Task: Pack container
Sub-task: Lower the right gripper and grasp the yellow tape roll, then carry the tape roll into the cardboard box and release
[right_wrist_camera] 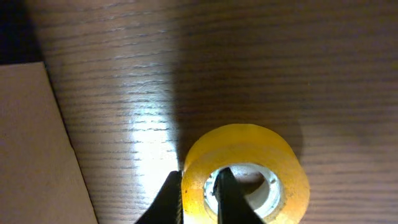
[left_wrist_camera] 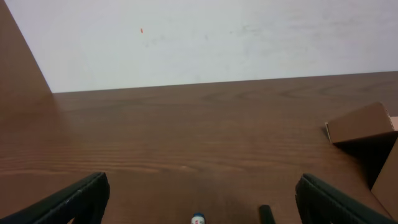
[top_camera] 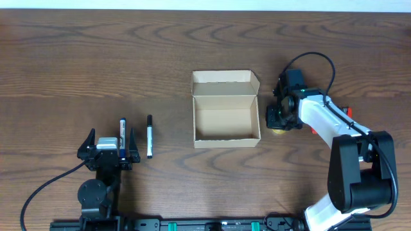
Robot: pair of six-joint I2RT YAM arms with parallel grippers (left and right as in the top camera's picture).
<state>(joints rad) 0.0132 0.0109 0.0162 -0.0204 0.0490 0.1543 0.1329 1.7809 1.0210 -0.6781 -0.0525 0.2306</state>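
Observation:
The tan cardboard container point(top_camera: 225, 110) stands open in the middle of the table, its flap lid folded back. My right gripper point(right_wrist_camera: 198, 193) is just right of the box point(right_wrist_camera: 34, 149), shut on the wall of a yellow tape roll point(right_wrist_camera: 245, 171), one finger outside and one inside the core; the roll rests on the table. The roll is mostly hidden under the gripper in the overhead view point(top_camera: 282, 115). My left gripper point(top_camera: 109, 151) is open at the front left, over a blue-capped pen point(top_camera: 122, 130). A black pen point(top_camera: 149, 136) lies beside it.
A small red object point(top_camera: 347, 112) shows by the right arm. The box's corner point(left_wrist_camera: 360, 124) shows at the right of the left wrist view, with the tips of the blue-capped pen point(left_wrist_camera: 198, 218) and black pen point(left_wrist_camera: 266, 213) at its bottom edge.

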